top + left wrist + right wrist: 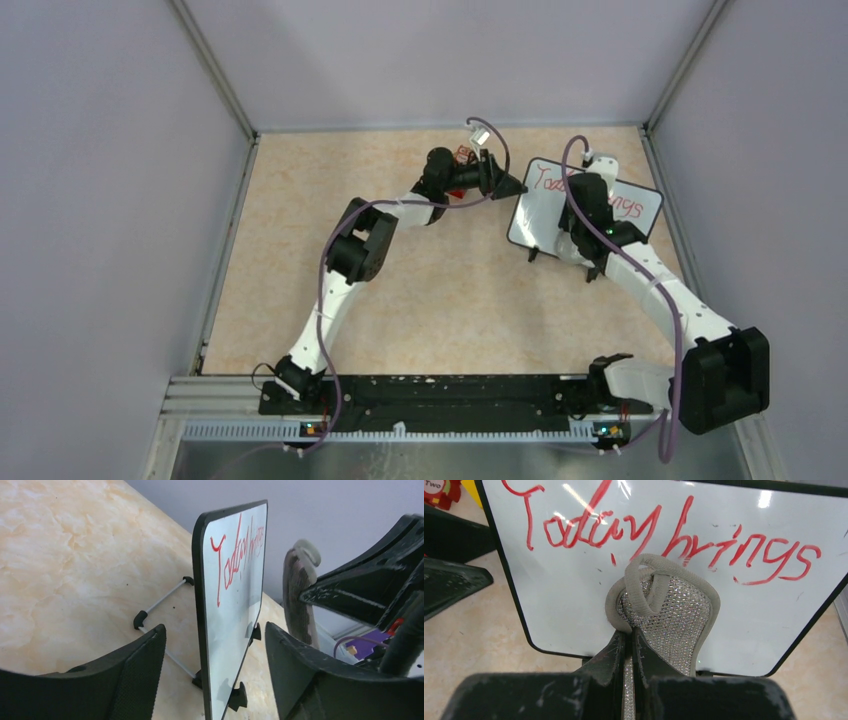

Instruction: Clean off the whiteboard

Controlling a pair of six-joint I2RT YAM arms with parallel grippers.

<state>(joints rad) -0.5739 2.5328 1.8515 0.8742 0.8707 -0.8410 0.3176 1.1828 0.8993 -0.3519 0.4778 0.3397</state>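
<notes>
The whiteboard (548, 206) stands tilted on its black feet at the back right, with red handwriting "Today brings" on its white face (574, 575). My right gripper (630, 635) is shut on a grey glittery cloth (669, 615) with a beige hem, held in front of the board's face. My left gripper (215, 675) is open, its jaws straddling the board's left edge (200, 610) without touching it. In the top view the left gripper (512, 186) sits at the board's left corner and the right gripper (587, 205) is over the board's middle.
A thin metal stand with black end caps (150, 610) props the board from behind. A red and yellow object (441, 491) lies on the table left of the board, near the left wrist (462, 154). Grey walls enclose the table.
</notes>
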